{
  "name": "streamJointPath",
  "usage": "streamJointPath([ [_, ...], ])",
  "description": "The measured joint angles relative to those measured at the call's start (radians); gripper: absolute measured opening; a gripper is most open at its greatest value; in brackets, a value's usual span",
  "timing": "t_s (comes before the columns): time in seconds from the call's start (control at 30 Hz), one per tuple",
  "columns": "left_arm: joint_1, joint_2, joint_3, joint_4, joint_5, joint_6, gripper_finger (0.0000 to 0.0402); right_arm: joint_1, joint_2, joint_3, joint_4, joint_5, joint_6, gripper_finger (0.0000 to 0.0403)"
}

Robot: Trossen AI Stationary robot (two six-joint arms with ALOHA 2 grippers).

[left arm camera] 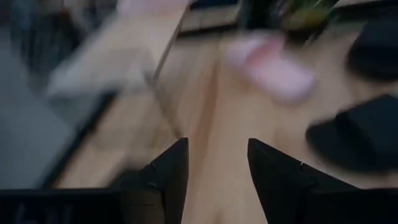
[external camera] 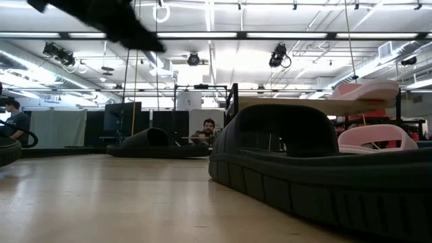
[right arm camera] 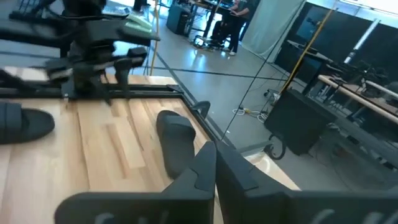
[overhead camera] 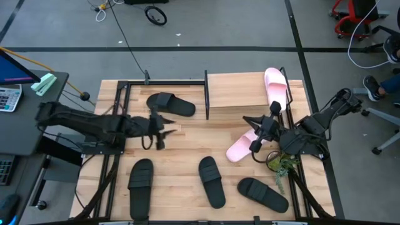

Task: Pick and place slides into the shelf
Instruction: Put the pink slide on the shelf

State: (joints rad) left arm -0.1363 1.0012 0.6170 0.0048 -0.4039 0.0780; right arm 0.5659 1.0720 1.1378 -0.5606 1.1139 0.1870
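The shelf (overhead camera: 236,94) stands at the table's far edge, and one pale pink slide (overhead camera: 275,87) lies on its top board. The second pink slide (overhead camera: 239,147) lies on the table in front of the shelf. Several black slides lie flat on the tabletop: one far left of the shelf (overhead camera: 170,104) and three along the near edge (overhead camera: 140,186) (overhead camera: 212,181) (overhead camera: 263,194). My left gripper (overhead camera: 164,130) (left arm camera: 217,168) hovers open at mid-table, empty. My right gripper (overhead camera: 249,120) (right arm camera: 215,167) is shut and empty, raised above the pink slide on the table.
A small green plant (overhead camera: 281,165) sits by the right arm's base. Black frame bars (overhead camera: 125,94) run along the table's left and far edges. A desk with a calculator (overhead camera: 9,97) stands off the left side. People show in the room beyond (external camera: 209,129).
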Motion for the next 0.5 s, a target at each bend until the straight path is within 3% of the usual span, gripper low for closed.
streamJointPath([
  [0.07,0.001,0.077,0.0,0.172,0.013,0.127,0.0164,0.0,-0.002,0.0,0.002,0.005,0.021,0.0009],
  [0.13,0.004,0.168,0.03,0.24,0.015,0.196,0.0162,0.0,-0.003,0.0,0.011,0.005,0.029,0.0009],
  [0.37,0.007,0.561,0.255,0.193,0.055,0.25,0.016,0.007,-0.002,0.0,0.008,0.004,0.021,0.0012],
  [0.5,0.001,0.729,0.407,0.15,0.188,0.273,0.016,0.007,-0.002,0.0,-0.015,-0.004,0.022,0.0011],
])
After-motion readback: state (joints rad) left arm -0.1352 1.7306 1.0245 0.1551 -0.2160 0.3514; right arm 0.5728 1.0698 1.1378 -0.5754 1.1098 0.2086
